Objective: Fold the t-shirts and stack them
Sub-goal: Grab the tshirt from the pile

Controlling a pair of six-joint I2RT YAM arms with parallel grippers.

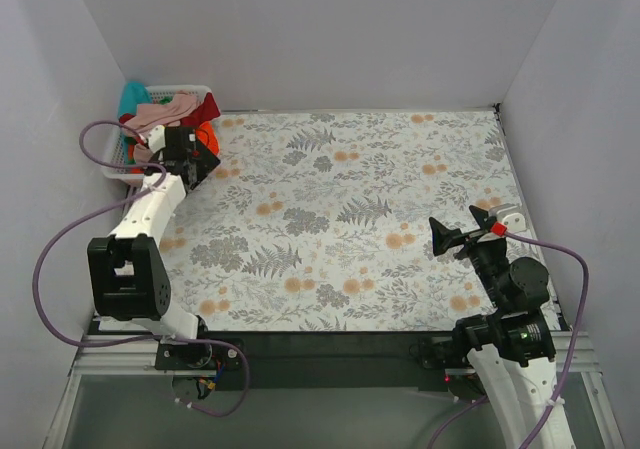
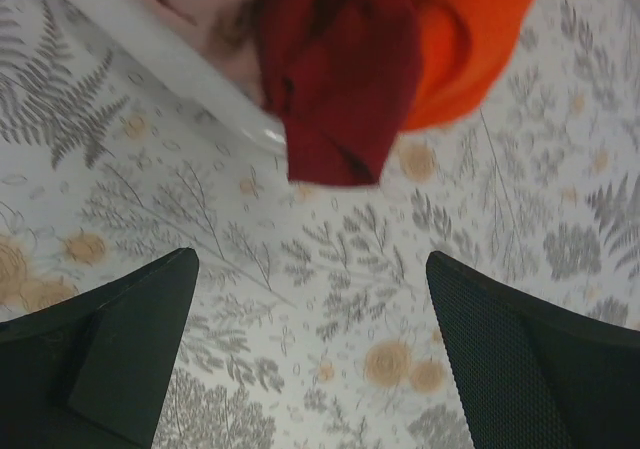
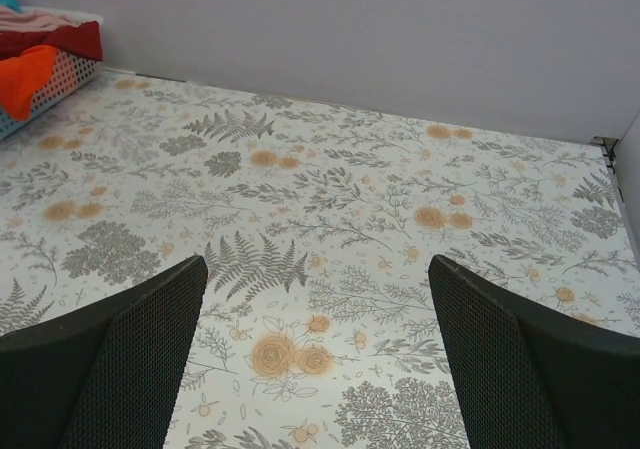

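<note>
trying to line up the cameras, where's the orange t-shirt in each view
Top external: the orange t-shirt is at upper left, at the table-side edge of the white basket.
Left wrist: top right corner, beside the dark red t-shirt.
Right wrist: far left, near the top, hanging over the basket's wall.
Shared landmark: the white basket, seen in all three.

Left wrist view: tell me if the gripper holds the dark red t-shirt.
No, the left gripper is open and empty, with the dark red t-shirt beyond it.
</note>
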